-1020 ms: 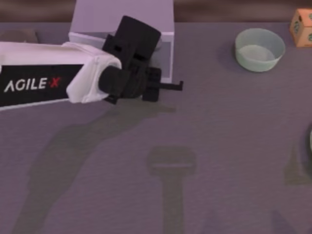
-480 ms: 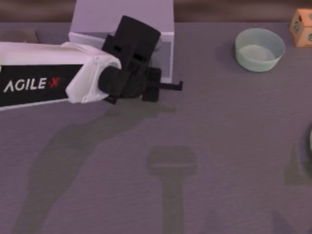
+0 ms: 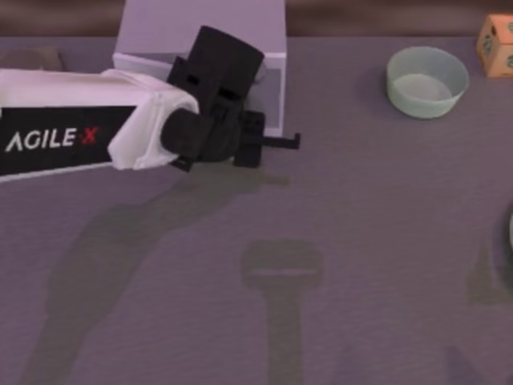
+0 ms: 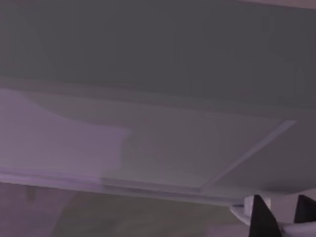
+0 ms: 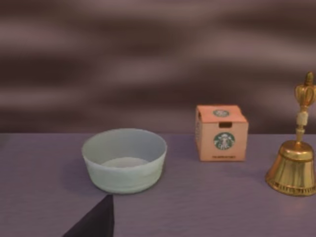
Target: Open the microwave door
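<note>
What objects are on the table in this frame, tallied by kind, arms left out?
Microwave: 1
Pale green bowl: 1
Orange carton box: 1
Gold bell: 1
Brown object: 1
Pale green dish: 1
Total: 6

Pale silver-lavender microwave (image 3: 200, 32), pale green bowl (image 3: 426, 80), orange box (image 5: 221, 132) with a green round logo, shiny gold bell (image 5: 295, 159)
</note>
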Action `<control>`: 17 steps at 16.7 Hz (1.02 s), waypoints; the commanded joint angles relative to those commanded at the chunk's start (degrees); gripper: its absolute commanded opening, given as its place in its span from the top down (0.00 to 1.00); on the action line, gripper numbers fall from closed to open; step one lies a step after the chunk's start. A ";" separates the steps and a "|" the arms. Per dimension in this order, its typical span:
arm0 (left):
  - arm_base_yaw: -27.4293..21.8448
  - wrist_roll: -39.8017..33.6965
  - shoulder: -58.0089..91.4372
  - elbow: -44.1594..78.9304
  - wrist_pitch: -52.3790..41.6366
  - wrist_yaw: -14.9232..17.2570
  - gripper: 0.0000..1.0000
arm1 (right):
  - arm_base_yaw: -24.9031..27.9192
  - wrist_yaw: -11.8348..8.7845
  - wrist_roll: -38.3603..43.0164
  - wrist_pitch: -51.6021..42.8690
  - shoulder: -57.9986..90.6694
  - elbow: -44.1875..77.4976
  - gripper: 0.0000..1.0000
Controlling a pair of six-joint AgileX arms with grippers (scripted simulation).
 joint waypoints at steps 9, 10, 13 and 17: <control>0.52 2.38 -1.90 -1.99 1.41 2.09 1.00 | 0.00 0.00 0.00 0.00 0.00 0.00 0.00; 0.73 3.01 -2.23 -2.62 1.62 2.50 1.00 | 0.00 0.00 0.00 0.00 0.00 0.00 0.00; 0.89 3.51 -2.32 -3.27 1.63 2.82 1.00 | 0.00 0.00 0.00 0.00 0.00 0.00 0.00; 0.89 3.51 -2.32 -3.27 1.63 2.82 1.00 | 0.00 0.00 0.00 0.00 0.00 0.00 0.00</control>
